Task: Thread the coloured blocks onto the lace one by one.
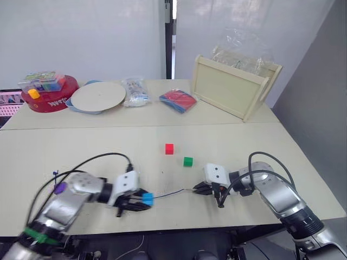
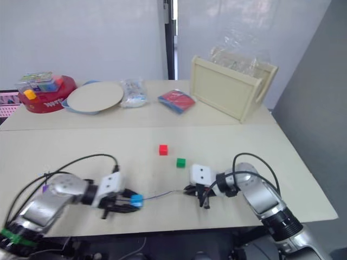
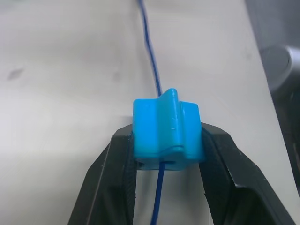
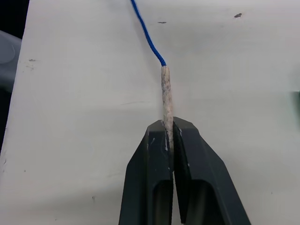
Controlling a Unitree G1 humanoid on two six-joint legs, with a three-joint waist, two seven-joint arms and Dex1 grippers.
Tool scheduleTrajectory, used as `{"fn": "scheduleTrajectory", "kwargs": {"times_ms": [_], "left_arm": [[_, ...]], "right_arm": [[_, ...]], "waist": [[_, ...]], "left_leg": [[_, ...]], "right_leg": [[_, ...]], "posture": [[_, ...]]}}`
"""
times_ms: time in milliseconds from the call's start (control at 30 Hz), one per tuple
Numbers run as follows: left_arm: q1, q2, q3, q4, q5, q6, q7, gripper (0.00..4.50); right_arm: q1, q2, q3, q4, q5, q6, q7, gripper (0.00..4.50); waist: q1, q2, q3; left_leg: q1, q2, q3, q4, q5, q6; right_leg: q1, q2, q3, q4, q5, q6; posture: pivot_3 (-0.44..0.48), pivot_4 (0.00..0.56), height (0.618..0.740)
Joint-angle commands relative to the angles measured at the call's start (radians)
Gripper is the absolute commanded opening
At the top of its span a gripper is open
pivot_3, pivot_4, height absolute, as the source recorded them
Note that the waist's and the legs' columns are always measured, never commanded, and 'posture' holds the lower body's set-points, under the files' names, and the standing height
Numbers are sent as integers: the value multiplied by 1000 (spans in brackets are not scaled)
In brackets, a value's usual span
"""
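Note:
My left gripper is shut on a light-blue block near the table's front edge. The dark-blue lace runs through that block and stretches across to my right gripper. That gripper is shut on the lace's pale stiff tip. A red block and a green block lie loose on the table beyond the lace. A purple part sits on my left forearm.
On the far table stand a red tub with a box of coloured pieces, a round plate, a plastic bag, a red-and-blue packet and a wooden tray on its side.

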Motion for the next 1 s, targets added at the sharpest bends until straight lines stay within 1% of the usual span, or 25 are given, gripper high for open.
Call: {"fn": "scheduleTrajectory", "kwargs": {"times_ms": [33, 100, 167, 233, 333, 400, 467, 500, 567, 600, 700, 767, 867, 1000], "left_arm": [[85, 130, 97, 202, 63, -78, -20, 1358], [94, 194, 133, 302, 77, -148, -39, 1358], [101, 234, 148, 361, 86, -203, -59, 1358], [101, 251, 157, 384, 72, -217, -74, 1358], [91, 251, 161, 398, 82, -251, -70, 1358], [73, 243, 180, 400, 54, -222, -71, 2412], [58, 242, 183, 366, 19, -180, -98, 3038], [27, 221, 184, 283, -33, -99, -88, 3369], [-13, 191, 189, 182, -92, 8, -70, 4054], [-35, 176, 193, 113, -143, 94, -59, 4315], [-93, 110, 174, -64, -246, 272, -9, 4315], [-111, 59, 136, -136, -255, 315, 23, 4315], [-134, -45, 33, -194, -204, 310, 79, 4315], [-190, -184, -87, -154, -113, 268, 149, 4315]], "right_arm": [[-5, -8, -12, -34, 9, -6, 2, 0], [-2, -10, -13, -37, 11, -8, 3, 0], [0, -12, -14, -39, 12, -9, 4, 0], [-1, -11, -13, -40, 13, -9, 5, 0], [-3, -6, -7, -36, 10, -11, 4, 0], [-3, -1, -2, -33, 6, -14, 1, 0], [-5, 2, 1, -31, 5, -15, 1, 0], [-9, 6, 4, -33, 4, -10, 0, 0], [-14, 10, 8, -34, 3, -5, -1, 0], [-18, 13, 10, -35, 3, -2, -1, 0], [-26, 14, 15, -37, -2, 4, -3, 0], [-29, 13, 19, -36, -6, 6, -3, 0], [-30, 16, 23, -39, -9, 13, -6, 0], [-29, 14, 26, -57, -10, 30, -9, 0]], "waist": [[-3, 1, 0], [-3, 2, 1], [-3, 2, 1], [-1, 2, 1], [5, 3, 2], [6, 3, 2], [7, 3, 2], [8, 4, 2], [16, 4, 3], [23, 3, 3], [31, 0, 4], [32, 0, 4], [31, 1, 4], [30, 0, 4]], "left_leg": [[2, 0, 0, -1, 0, 0], [4, 0, 1, -2, 0, 0], [4, 1, 0, -3, 0, 0], [4, 1, 1, -2, 0, 0], [2, 0, 1, -2, 0, 0], [1, 0, 1, -2, 0, 0], [1, 0, 1, -2, 0, 0], [1, 0, 2, -2, 0, 0], [0, 0, 1, -1, 0, 0], [-3, 0, 1, 1, 0, 0], [-16, 0, 0, 7, 0, 0], [-18, -1, 0, 9, 0, 0], [-17, -1, 0, 8, 0, 0], [-17, -1, 0, 9, 0, 0]], "right_leg": [[0, 0, 1, 1, 0, 0], [0, 1, 1, 3, -1, -2], [0, 1, 1, 4, -1, -2], [0, 1, 1, 4, -1, -2], [-1, 0, 0, 4, -1, -2], [-2, 0, 0, 4, -1, -2], [-2, 0, 0, 4, -1, -2], [-2, 0, 0, 4, -1, -2], [-2, 0, 0, 4, -1, -2], [-3, 0, -1, 4, -1, -2], [-15, 0, -2, 8, -1, -2], [-15, -1, -1, 8, -1, -2], [-14, -1, -1, 7, -1, -2], [-14, 0, -1, 8, -1, -2]], "posture": [[0, 150, 740], [0, 150, 740], [0, 150, 740], [0, 150, 740], [0, 150, 740], [0, 150, 740], [0, 150, 740], [0, 150, 740], [0, 150, 740], [0, 150, 740], [0, 150, 740], [0, 150, 740], [0, 150, 740], [0, 150, 740]]}}
